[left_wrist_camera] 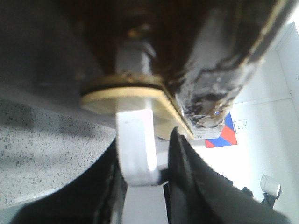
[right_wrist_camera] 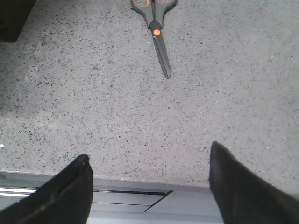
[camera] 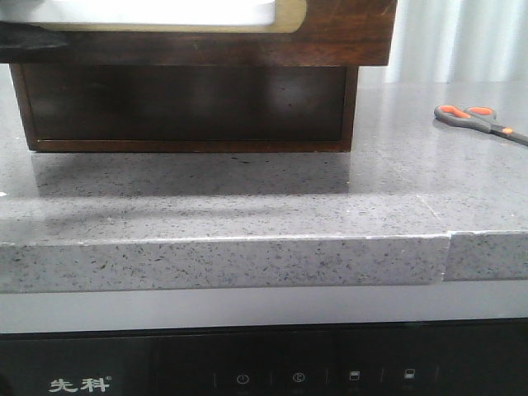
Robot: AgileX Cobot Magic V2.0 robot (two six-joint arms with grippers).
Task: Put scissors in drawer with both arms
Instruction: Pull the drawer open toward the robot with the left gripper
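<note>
One drawer sits at the left of the desk, its front sticking out. The left claw squeezes its white handle. Right of the drawer lie the scissors, flat. The right claw is wide open, holding nothing.

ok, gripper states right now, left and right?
Left gripper: closed on the drawer handle.
Right gripper: open, holding nothing; scissors lie apart on the countertop.
</note>
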